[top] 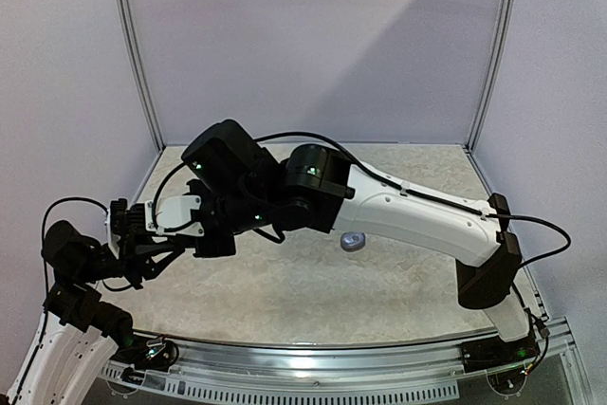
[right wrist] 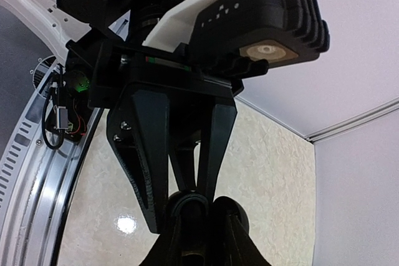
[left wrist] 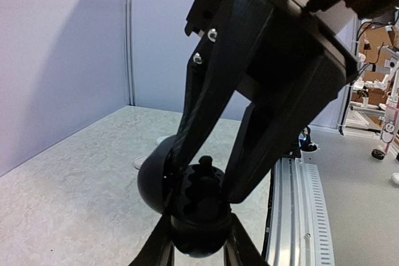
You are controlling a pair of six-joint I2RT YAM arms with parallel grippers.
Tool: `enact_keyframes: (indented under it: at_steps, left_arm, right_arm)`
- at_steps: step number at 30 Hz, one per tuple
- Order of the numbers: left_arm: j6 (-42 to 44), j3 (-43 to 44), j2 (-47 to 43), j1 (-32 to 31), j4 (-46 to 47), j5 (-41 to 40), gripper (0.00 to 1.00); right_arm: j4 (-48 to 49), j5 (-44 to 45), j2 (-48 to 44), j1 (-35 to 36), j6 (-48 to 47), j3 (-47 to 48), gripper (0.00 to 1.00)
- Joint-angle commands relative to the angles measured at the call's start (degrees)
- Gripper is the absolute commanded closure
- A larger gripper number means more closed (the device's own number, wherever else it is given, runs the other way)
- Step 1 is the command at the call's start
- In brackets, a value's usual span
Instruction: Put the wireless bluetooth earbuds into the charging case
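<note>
The black charging case (left wrist: 198,238) hangs above the table's left side, lid (left wrist: 151,182) swung open to the back. My left gripper (left wrist: 199,241) is shut on its lower half from the left. A black earbud (left wrist: 206,165) stands in the case's well. My right gripper (left wrist: 209,182) reaches down over it, its fingers (left wrist: 193,123) spread to either side of the bud without touching it. In the right wrist view the case (right wrist: 187,207) sits between my right gripper (right wrist: 199,235) and the left fingers (right wrist: 149,166). From above, the two grippers meet: left (top: 156,239), right (top: 213,232).
A small grey-blue pebble-shaped thing (top: 353,242) lies on the table under the right forearm. Two pale small things (left wrist: 140,163) (left wrist: 163,140) lie on the table to the right of the case. A metal rail (left wrist: 299,204) runs along the near edge. Walls close the back and sides.
</note>
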Motion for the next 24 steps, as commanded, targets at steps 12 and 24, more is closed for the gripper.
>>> enact_keyframes:
  at_steps: [12, 24]
  left_arm:
    - [0.3, 0.3, -0.9, -0.5, 2.6, -1.7, 1.0]
    - [0.7, 0.4, -1.2, -0.3, 2.6, -1.8, 1.0]
  right_arm:
    - [18.1, -13.5, -13.3, -3.5, 16.8, -12.0, 0.66]
    - [11.5, -4.9, -3.8, -6.4, 27.5, -5.7, 0.98]
